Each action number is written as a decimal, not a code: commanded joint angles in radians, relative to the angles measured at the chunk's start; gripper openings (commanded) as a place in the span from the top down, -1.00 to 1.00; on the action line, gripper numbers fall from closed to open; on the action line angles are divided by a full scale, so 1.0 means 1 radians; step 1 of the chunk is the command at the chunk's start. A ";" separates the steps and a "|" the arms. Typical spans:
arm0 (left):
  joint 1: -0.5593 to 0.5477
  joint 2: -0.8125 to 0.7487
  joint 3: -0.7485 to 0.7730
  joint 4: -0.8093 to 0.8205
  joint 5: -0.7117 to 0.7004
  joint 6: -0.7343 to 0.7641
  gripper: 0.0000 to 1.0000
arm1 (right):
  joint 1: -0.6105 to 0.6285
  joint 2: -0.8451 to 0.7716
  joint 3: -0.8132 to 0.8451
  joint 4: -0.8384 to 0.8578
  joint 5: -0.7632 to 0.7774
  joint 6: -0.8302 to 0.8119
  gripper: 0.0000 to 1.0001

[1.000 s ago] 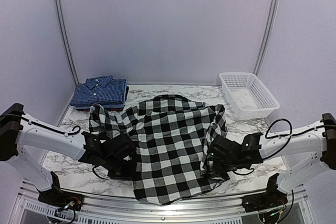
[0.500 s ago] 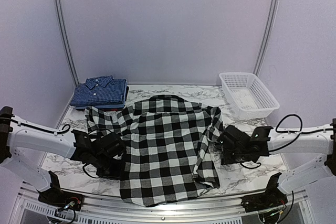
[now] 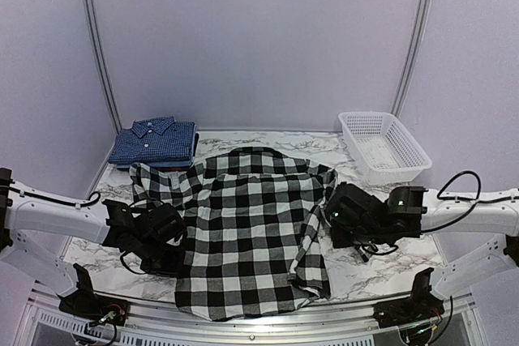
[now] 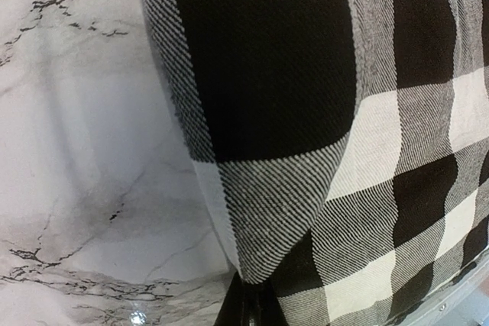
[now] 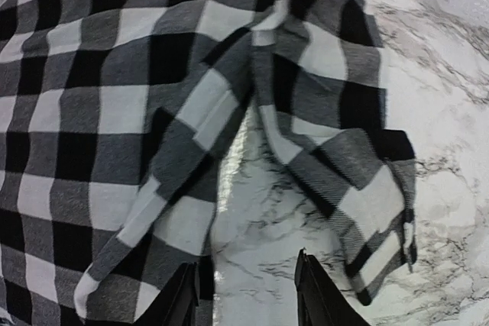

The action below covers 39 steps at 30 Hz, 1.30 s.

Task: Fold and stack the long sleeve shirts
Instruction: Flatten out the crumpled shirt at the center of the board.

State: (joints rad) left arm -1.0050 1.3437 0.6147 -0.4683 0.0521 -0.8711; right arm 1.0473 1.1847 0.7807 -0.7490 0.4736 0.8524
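On marble table [image 3: 369,277], checked shirt [image 3: 243,224]

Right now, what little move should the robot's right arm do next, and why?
Probably ease the right gripper left and back towards the near edge and close on the folded-over side edge of the checked shirt. The gripper is open over the marble table, and that side edge lies folded over to its left, not flat.

white grey-veined marble table [image 3: 381,269]. spread flat across middle, hem at near edge: black-and-white checked shirt [image 3: 251,224]. far left corner, just beside its sleeve: stacked folded dark blue shirts [image 3: 154,142]. far right: white mesh basket [image 3: 397,173].
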 commanded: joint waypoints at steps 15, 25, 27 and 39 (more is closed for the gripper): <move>0.006 -0.036 -0.032 -0.072 0.006 0.016 1.00 | 0.360 0.470 0.244 0.066 -0.080 0.134 0.31; 0.006 -0.033 -0.033 -0.073 0.005 0.018 1.00 | 0.360 0.439 0.190 0.024 -0.078 0.172 0.97; 0.006 -0.032 -0.035 -0.074 0.006 0.019 1.00 | 0.361 0.404 0.165 -0.029 -0.058 0.214 1.00; 0.023 -0.110 -0.084 -0.116 0.001 0.015 1.00 | 0.361 0.019 -0.109 -0.196 -0.123 0.425 1.00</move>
State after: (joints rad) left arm -0.9928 1.2648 0.5602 -0.4950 0.0521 -0.8631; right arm 1.4052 1.2671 0.7048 -0.9012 0.3695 1.1725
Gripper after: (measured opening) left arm 0.005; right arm 0.002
